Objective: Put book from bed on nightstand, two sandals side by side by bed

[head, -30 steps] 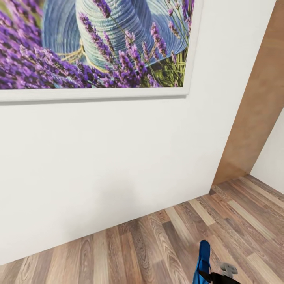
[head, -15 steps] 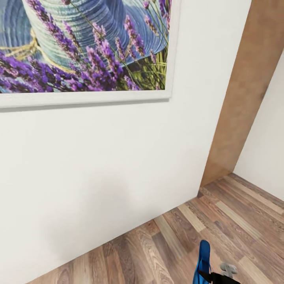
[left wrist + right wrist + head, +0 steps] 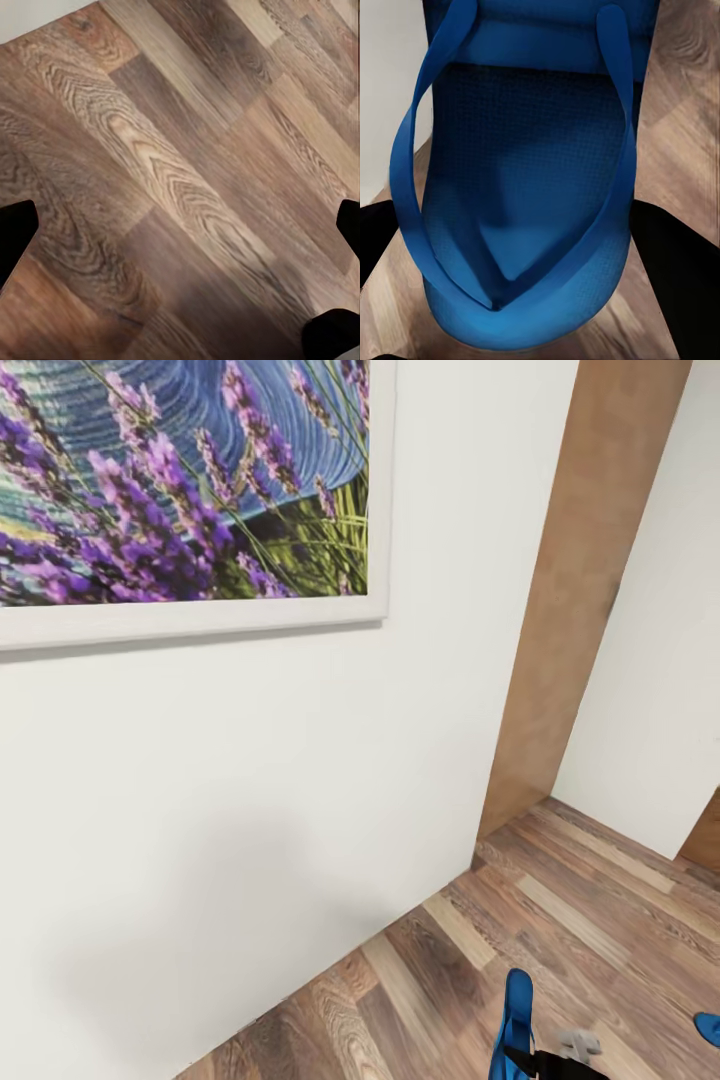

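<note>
A bright blue sandal (image 3: 517, 1020) stands on edge at the bottom of the head view, with my right gripper (image 3: 535, 1057) shut on it. In the right wrist view this sandal (image 3: 521, 187) lies between the two dark fingers (image 3: 679, 277), its toe strap facing the camera. The other blue sandal (image 3: 709, 1027) lies on the wood floor at the lower right edge of the head view. My left gripper (image 3: 180, 225) hangs open over bare floor planks with nothing between its fingertips (image 3: 15, 232). The bed, the book and the nightstand are out of view.
A white wall (image 3: 250, 790) with the lavender picture (image 3: 180, 490) stands close ahead. To its right are a brown wooden door (image 3: 590, 580) and another white wall (image 3: 660, 660). Wood-plank floor (image 3: 600, 920) stretches to the right.
The camera has turned to the right, so the picture and wall slid left in view. The second sandal has come into view at the lower right. The held sandal kept its place.
</note>
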